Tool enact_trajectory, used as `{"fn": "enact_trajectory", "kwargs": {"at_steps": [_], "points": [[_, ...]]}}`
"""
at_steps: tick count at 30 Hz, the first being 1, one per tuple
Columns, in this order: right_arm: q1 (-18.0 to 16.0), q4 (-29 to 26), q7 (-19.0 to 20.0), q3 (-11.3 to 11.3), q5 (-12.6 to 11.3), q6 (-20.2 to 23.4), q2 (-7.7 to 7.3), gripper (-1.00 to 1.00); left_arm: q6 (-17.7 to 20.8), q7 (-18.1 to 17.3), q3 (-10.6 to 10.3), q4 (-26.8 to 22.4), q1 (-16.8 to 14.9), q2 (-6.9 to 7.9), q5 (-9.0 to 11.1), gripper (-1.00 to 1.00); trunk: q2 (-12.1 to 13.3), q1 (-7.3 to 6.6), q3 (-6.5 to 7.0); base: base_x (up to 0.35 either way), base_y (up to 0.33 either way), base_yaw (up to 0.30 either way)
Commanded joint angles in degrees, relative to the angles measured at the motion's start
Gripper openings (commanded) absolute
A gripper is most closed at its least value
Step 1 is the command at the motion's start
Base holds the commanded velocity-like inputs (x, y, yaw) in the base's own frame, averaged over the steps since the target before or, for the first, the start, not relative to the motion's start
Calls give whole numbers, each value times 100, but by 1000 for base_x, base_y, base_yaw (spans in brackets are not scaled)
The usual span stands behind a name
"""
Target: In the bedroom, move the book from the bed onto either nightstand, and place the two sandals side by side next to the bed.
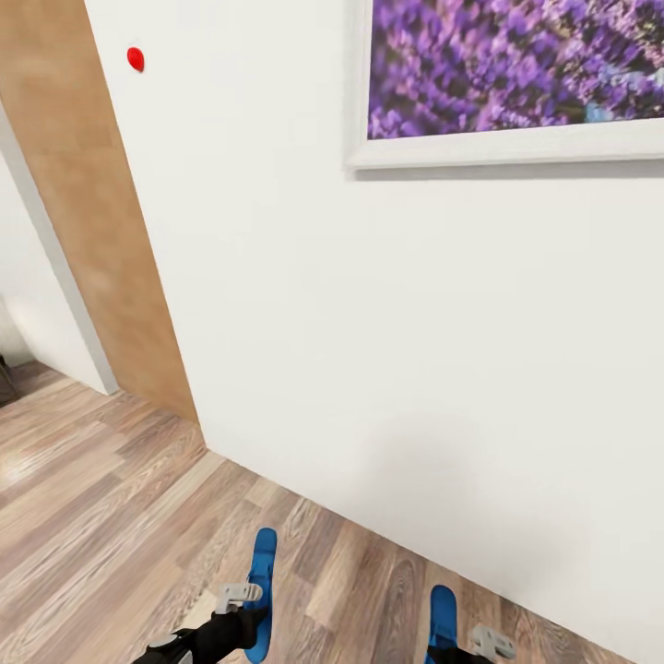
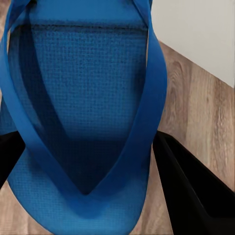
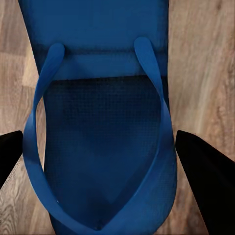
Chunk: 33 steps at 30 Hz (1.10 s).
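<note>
1. Left gripper [image 1: 242,593] clamped on a blue sandal [image 1: 263,590], held above the wood-plank floor [image 1: 101,498], near the white wall [image 1: 369,350].
2. Right gripper [image 1: 480,643] clamped on the second sandal [image 1: 443,622]; black fingers [image 3: 208,186] flank its sole.
3. V-shaped straps and textured footbed visible on both; no brand or writing legible.
4. On the wall: framed lavender picture [image 1: 516,74], red knob [image 1: 136,59]. Wooden door panel [image 1: 88,203] beside it.

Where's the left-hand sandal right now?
Low in the head view, the left sandal sits in the left claw, above the wood floor near the white wall.
</note>
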Motion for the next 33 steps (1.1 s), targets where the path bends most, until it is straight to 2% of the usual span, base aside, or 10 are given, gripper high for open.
{"fn": "enact_trajectory", "kwargs": {"at_steps": [1, 25, 33], "points": [[0, -7, 13, 44, -63, 25, -4, -100, -31, -12, -44, 8, -6, 2, 37, -100, -2, 1, -5, 165, -75, 292], [0, -7, 10, 43, -61, 23, -4, -100, -31, -12, -44, 8, -6, 2, 37, -100, -2, 1, -5, 13, -6, 292], [0, -8, 11, 44, -61, 24, -3, -100, -31, -12, -42, 8, -6, 2, 37, -100, -2, 1, -5, 140, 0, 292]]}}
